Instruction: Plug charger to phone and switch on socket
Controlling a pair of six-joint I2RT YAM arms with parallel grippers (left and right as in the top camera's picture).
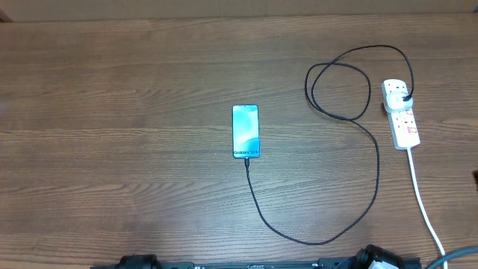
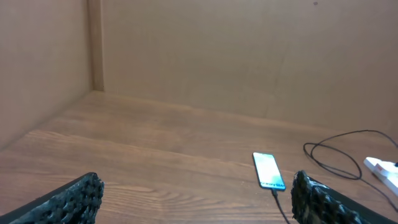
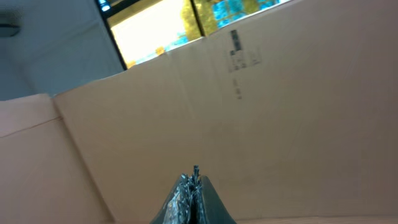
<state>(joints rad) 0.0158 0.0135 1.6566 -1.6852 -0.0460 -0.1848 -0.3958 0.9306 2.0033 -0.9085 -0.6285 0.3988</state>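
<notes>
The phone lies flat mid-table, its cyan screen lit, with the "Galaxy S24+" text at its near end. The charger's black cable has its tip at the phone's near end, then sweeps right and loops up to the white plug head, which sits in the white socket strip at the right. In the left wrist view, my left gripper is wide open and empty, with the phone ahead between its fingers. My right gripper is shut and points up at a cardboard wall.
The strip's thick white cord runs to the front right edge. Cardboard walls close the table's back and left side. The arm bases sit at the front edge. The strip also shows in the left wrist view.
</notes>
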